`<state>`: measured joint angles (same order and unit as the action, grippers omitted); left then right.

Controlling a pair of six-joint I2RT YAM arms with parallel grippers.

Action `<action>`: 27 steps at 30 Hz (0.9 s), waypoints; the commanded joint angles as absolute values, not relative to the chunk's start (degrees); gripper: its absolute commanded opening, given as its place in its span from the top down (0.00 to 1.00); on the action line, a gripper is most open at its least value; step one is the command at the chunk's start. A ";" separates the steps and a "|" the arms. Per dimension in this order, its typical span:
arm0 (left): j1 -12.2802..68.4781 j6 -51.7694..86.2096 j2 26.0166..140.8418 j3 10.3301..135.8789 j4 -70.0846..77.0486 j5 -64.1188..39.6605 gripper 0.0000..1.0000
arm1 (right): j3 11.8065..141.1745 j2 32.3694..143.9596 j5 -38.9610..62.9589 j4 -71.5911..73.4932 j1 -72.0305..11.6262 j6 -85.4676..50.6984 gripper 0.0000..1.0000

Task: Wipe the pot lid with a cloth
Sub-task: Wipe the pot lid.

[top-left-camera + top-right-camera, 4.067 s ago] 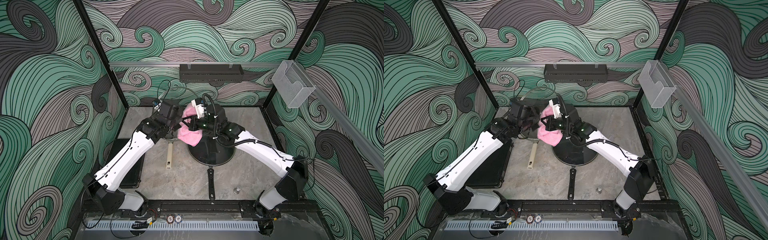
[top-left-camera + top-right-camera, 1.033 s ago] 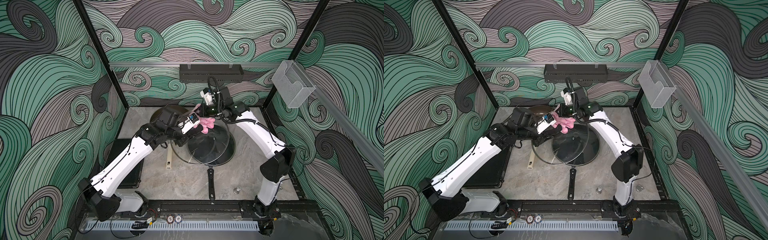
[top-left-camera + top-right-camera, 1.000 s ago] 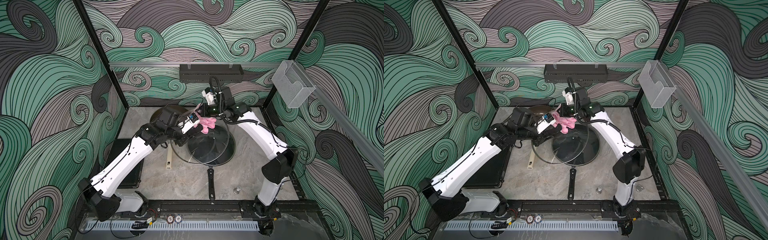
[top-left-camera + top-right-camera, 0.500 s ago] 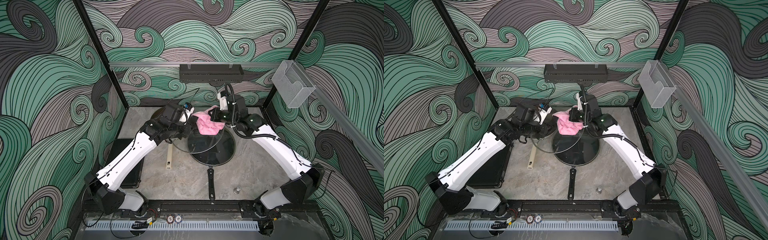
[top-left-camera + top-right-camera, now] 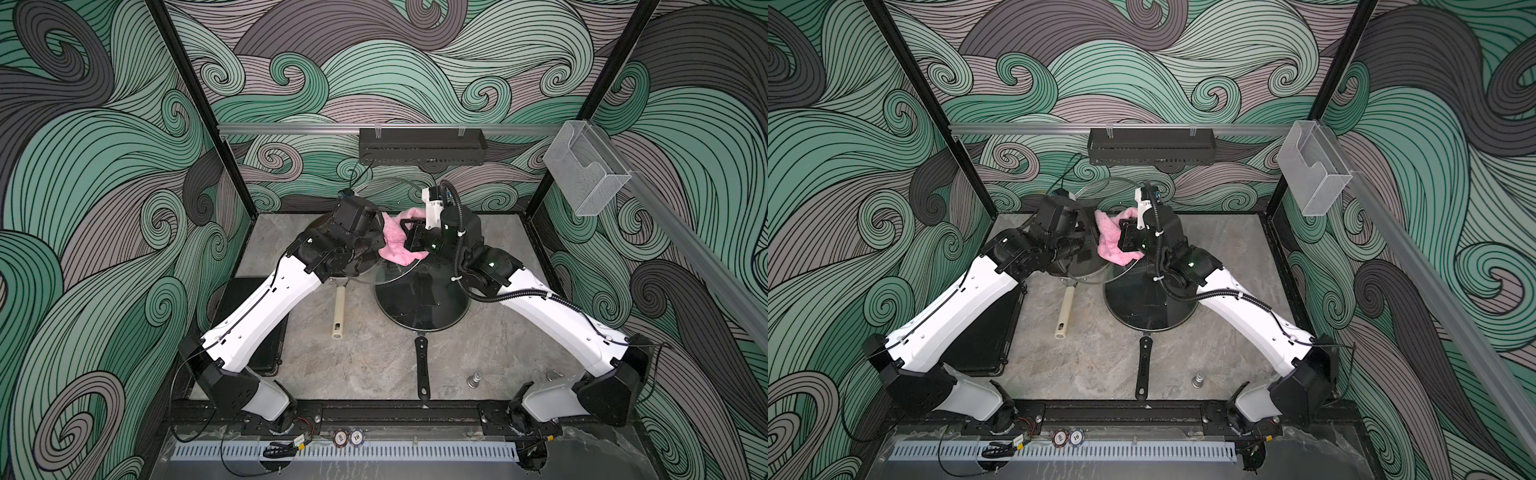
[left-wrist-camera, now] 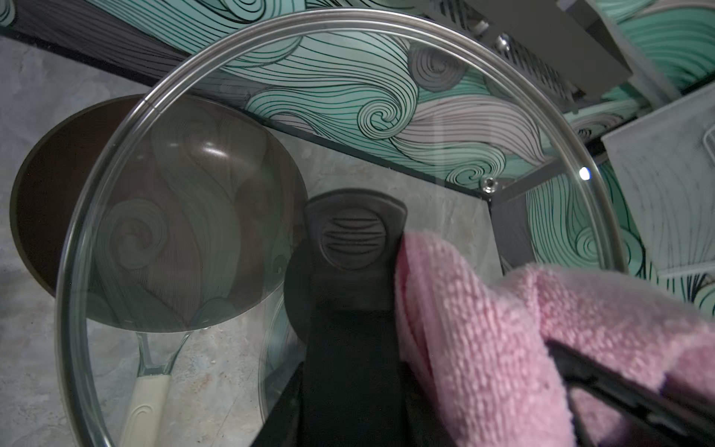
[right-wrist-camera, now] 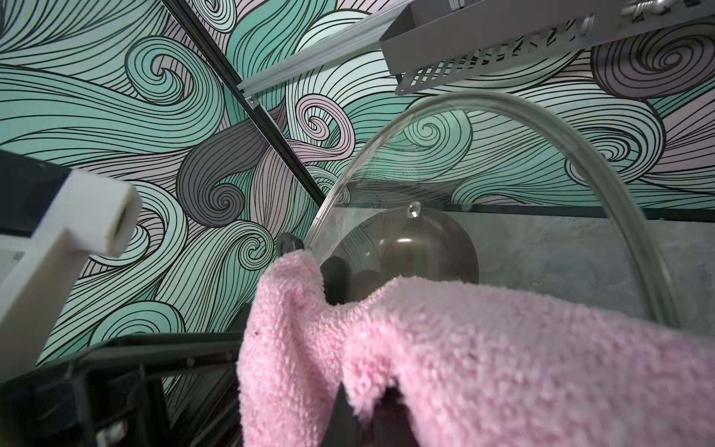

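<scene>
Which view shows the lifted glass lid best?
Left wrist: nearly the whole lid rim shows, the pink cloth covering one edge. Right wrist shows one rim arc; in both top views the arms hide most of the lid.

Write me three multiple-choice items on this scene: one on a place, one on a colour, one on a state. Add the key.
1. Where is the glass lid that the cloth is held against?
A flat on the table
B held up in the air, tilted
C inside the clear wall bin

2. What colour is the cloth?
A blue
B white
C pink

3. How is the right tool?
A shut on the cloth
B open and empty
C shut on a spoon

Key:
1 B, both top views show it tilted aloft.
2 C, pink terry fills the right wrist view.
3 A, the cloth drapes from its closed jaws.
</scene>
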<state>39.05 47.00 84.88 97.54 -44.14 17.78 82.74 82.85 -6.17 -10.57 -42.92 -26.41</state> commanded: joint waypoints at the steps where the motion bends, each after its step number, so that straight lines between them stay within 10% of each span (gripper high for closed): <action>1: 38.90 58.41 83.32 102.17 -32.10 24.64 1.00 | 82.11 83.53 -8.56 -11.31 -44.38 -25.29 1.00; 27: 38.76 84.65 74.54 95.05 -29.60 38.26 1.00 | 77.61 88.43 0.39 3.26 -52.55 -26.31 1.00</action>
<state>39.00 83.57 78.30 91.07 -40.64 32.40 77.73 87.61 1.41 5.13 -50.96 -27.59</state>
